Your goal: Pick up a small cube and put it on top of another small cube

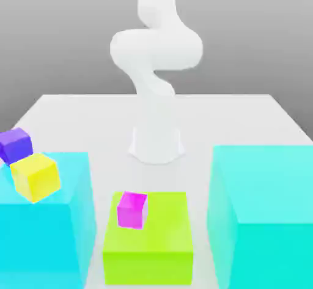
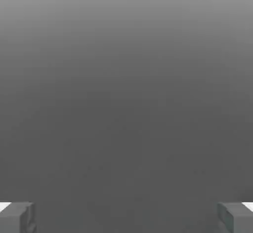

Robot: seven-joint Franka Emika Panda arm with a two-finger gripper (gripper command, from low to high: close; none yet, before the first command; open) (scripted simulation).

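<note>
Background, exterior view: plain grey backdrop fading from lighter at the top to darker near the table, a pale grey-white flat surface.
Arm, exterior view: white robot arm rising from a round base at the table's middle, bending toward the exterior view's left and then up past the frame's upper edge.
Blocks, exterior view: large cyan block at the exterior view's left; second cyan block at the exterior view's right; lower lime-green block between them, apart from both.
Task object, exterior view: purple cube on the far left corner of the left cyan block, at the frame's edge, sitting tilted.
Neighbouring cube, exterior view: yellow cube just beside the purple cube and nearer the camera, tilted; whether the two touch cannot be told.
Third cube, exterior view: magenta-pink cube on the lime-green block, near its left far corner.
Background, hand view: uniform grey gradient.
Gripper, hand view: gripper spread to full width, one grey fingertip at each lower corner, nothing between them.
</note>
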